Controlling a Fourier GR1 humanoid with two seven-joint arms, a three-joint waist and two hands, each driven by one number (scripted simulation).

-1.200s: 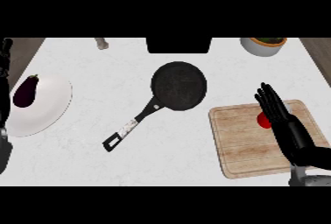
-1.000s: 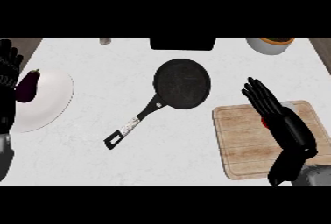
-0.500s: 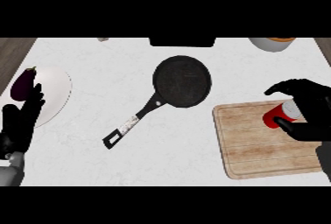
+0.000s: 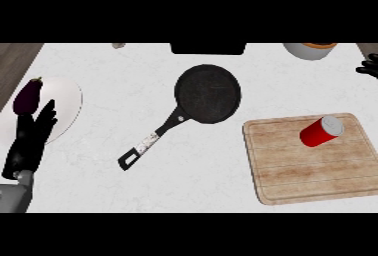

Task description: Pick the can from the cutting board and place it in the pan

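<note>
Red can (image 4: 321, 131) sits untouched on the cutting board (image 4: 310, 175), well apart from the pan (image 4: 208, 92); left hand (image 4: 29, 142) rests by the plate (image 4: 70, 107), fingers straight, holding nothing; right hand (image 4: 367, 67) barely shows at the right edge, grip cannot be told.

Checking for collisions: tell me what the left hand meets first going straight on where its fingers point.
The left hand points up the view over the white plate; it would likely meet the eggplant on that plate first, though its height is unclear.
</note>
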